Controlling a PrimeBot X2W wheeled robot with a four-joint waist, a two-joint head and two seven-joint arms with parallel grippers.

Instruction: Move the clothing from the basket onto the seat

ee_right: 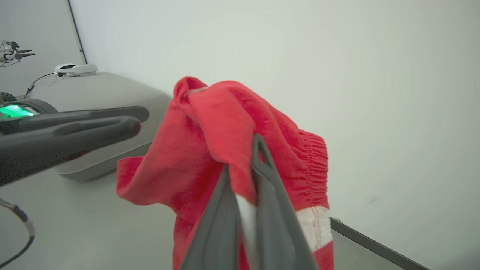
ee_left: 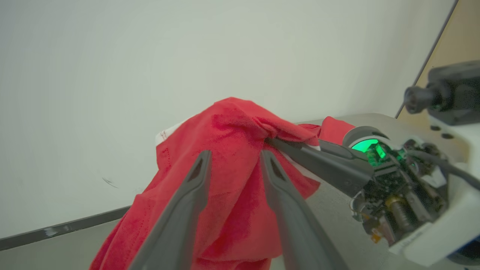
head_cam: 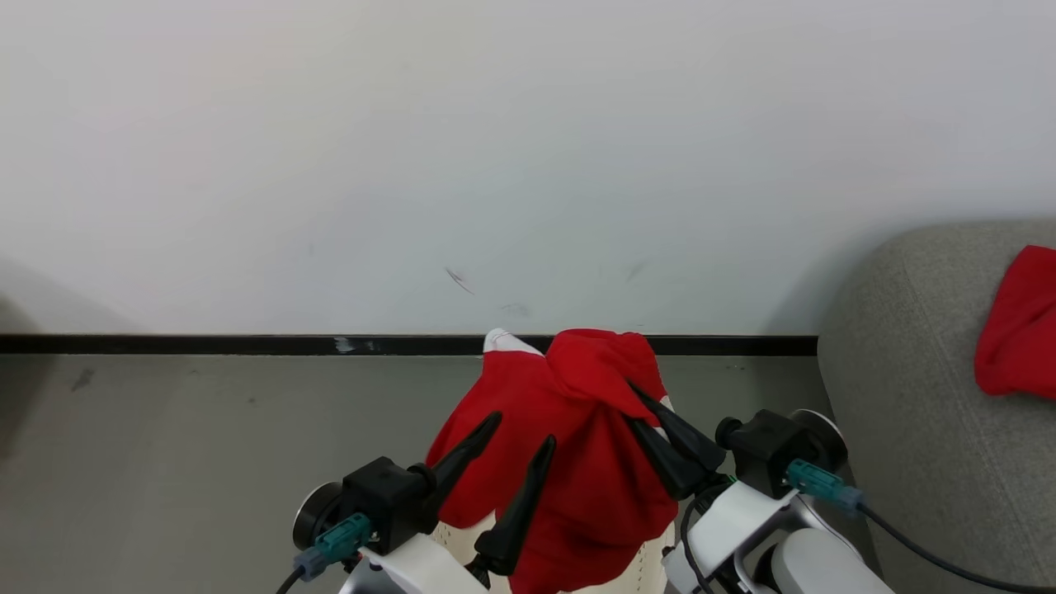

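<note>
A red garment (head_cam: 569, 437) with white trim hangs in the air in front of me, bunched at its top where my right gripper (head_cam: 637, 406) is shut on it. In the right wrist view the shut right gripper (ee_right: 243, 159) pinches a fold of the red garment (ee_right: 210, 150). My left gripper (head_cam: 521, 433) stands open beside the cloth, its fingers (ee_left: 202, 161) spread, with the fabric beyond them. A second red garment (head_cam: 1019, 322) lies on the grey sofa (head_cam: 907, 388) at the right. A sliver of the cream perforated basket (head_cam: 462, 535) shows under the hanging cloth.
A white wall (head_cam: 495, 165) with a black baseboard (head_cam: 206, 344) stands close ahead, above a grey floor (head_cam: 165, 462). In the right wrist view a small white device (ee_right: 75, 68) with a cable rests on the sofa (ee_right: 97, 93).
</note>
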